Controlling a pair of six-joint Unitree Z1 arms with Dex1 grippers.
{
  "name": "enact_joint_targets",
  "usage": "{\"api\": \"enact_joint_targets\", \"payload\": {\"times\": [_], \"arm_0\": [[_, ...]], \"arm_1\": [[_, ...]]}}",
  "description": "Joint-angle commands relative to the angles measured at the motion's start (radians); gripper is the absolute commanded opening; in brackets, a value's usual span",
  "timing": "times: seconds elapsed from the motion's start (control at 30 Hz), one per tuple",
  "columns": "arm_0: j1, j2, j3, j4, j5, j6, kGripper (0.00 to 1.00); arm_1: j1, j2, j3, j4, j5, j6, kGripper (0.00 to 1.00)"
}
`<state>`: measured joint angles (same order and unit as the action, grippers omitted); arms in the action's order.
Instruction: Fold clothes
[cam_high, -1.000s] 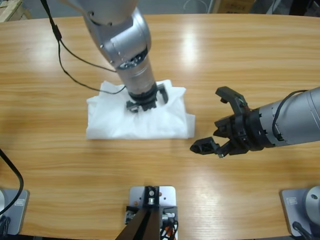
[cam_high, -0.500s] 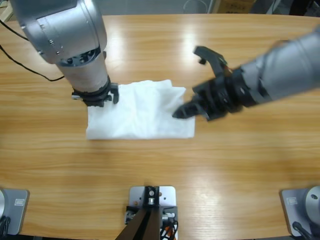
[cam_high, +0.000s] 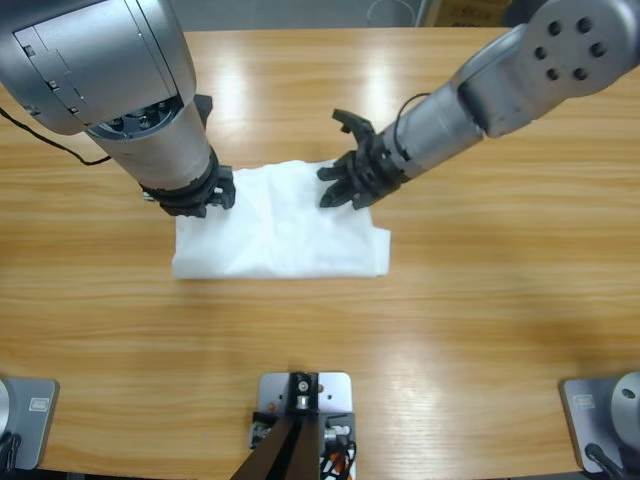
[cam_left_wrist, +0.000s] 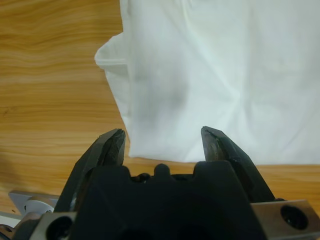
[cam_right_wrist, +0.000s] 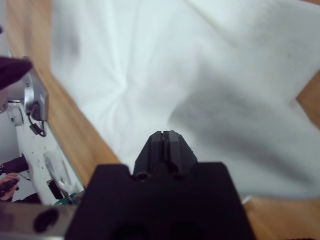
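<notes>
Moved within the last second: left gripper, off the middle of the T-shirt and out to its far left corner. Right gripper, swung in from the bare table on the right to the shirt's far right part. Shirt itself much where it was.

High view. Shows the T-shirt as a rumpled, roughly rectangular white bundle lying flat near the table's middle, creased and already doubled over. Puts the left gripper at the far left corner, and the right gripper over the far right edge, close above or touching the cloth; cannot say which.

Left wrist view. Looks down along the left gripper, spread wide and empty, straddling the shirt's straight edge, with wood to one side and a small folded flap sticking out. No cloth between the black fingers yet.

Right wrist view. Looks straight onto wrinkled white fabric, with the right gripper low over it. It is closed: seems parted from above, but is drawn together here.

Risks, as a judgement. Could pinch only the top layer of thin soft cotton and peel the bundle open instead of folding it. Could drag and bunch the cloth if pressed down before closing. Could skew the fold if one corner is lifted ahead of the other, or lose hold on a shallow bite at the edge.
</notes>
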<state>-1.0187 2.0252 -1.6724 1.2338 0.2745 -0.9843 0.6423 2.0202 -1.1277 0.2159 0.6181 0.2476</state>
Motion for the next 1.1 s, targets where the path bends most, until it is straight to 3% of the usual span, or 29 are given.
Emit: {"api": "enact_joint_targets", "payload": {"times": [0.03, 0.27, 0.53, 0.57, 0.63, 0.73, 0.83, 1.1], "arm_0": [[-0.059, 0.046, 0.015, 0.012, -0.002, 0.006, 0.586], [-0.078, 0.168, -0.003, -0.051, -0.011, 0.007, 0.586], [0.000, 0.200, -0.019, -0.240, -0.062, 0.142, 0.616], [0.012, 0.201, -0.010, -0.247, -0.080, 0.141, 0.521], [0.029, 0.198, 0.026, -0.252, -0.088, 0.129, 0.153], [0.055, 0.170, 0.139, -0.311, -0.118, 0.130, 0.000], [0.069, 0.104, 0.292, -0.441, -0.143, 0.138, 0.000], [0.147, 0.001, 0.473, -0.453, -0.114, 0.122, 0.000]], "arm_1": [[-0.013, 0.101, -0.005, -0.050, -0.058, -0.016, 0.000], [-0.013, 0.114, 0.003, -0.051, -0.092, -0.018, 0.000], [-0.016, 0.104, 0.011, -0.050, -0.077, -0.026, 0.000], [-0.019, 0.105, 0.011, -0.051, -0.074, -0.029, 0.000], [-0.026, 0.107, 0.011, -0.050, -0.067, -0.034, 0.000], [-0.034, 0.111, 0.013, -0.051, -0.061, -0.039, 0.000], [-0.038, 0.116, 0.014, -0.053, -0.060, -0.041, 0.000], [-0.041, 0.123, 0.023, -0.051, -0.057, -0.045, 0.000]]}}
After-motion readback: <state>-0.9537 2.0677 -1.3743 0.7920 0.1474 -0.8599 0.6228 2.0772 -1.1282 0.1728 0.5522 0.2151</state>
